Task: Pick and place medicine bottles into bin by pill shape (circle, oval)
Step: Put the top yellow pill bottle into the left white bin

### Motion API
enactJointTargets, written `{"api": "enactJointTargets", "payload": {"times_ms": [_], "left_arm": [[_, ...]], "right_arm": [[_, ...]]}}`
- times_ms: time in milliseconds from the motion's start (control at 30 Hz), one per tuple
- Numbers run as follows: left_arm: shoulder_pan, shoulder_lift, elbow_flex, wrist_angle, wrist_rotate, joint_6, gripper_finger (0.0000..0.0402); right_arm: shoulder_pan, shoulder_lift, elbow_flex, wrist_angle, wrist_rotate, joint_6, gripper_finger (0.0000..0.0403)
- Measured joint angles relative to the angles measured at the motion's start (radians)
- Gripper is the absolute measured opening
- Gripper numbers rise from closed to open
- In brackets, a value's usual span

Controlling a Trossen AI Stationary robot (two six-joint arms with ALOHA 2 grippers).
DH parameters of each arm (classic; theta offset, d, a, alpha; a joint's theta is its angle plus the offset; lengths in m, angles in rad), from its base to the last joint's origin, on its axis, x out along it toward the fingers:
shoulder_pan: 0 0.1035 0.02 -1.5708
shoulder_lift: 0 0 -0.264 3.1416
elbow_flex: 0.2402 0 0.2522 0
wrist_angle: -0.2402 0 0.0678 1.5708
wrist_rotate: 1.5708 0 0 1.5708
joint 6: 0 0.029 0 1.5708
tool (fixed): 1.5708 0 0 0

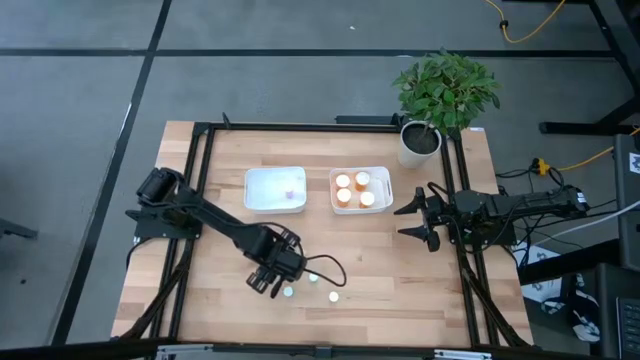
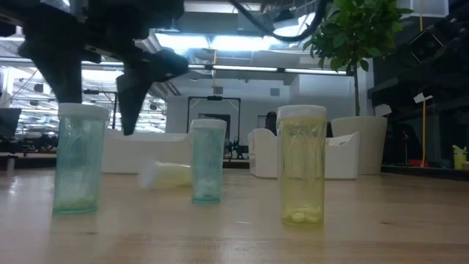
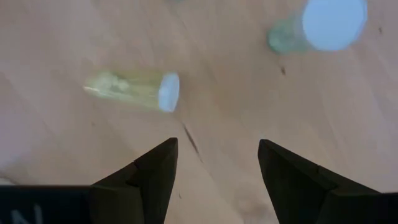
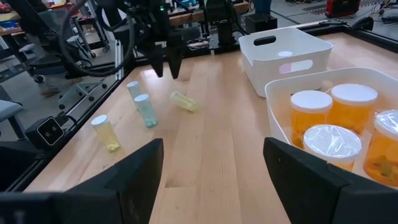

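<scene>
Bright even light; left wrist view blurred.

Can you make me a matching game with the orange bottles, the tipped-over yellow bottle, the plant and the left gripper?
Things:
1. orange bottles
2. yellow bottle
3. plant
4. left gripper

Places or states:
A. open, above the table
B. in a white pot
C. standing in a white bin
D. lying on its side

Pairs: 1-C, 2-D, 3-B, 4-A

Pill shapes inside the bottles [image 1: 334, 297] seem too small to tell
</scene>
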Motion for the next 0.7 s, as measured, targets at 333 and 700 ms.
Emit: {"api": "enactJointTargets", "payload": {"times_ms": [333, 700], "left_arm": [[0.005, -0.001, 0.001, 0.03, -0.032, 0.023, 0.0218], [0.01, -0.001, -0.011, 0.044, -0.081, 0.239, 0.0218]], "right_arm": [[0.0, 0.0, 0.0, 0.0, 0.0, 0.0, 0.0279], [0.0, 0.0, 0.0, 0.0, 0.0, 0.0, 0.0279]]}}
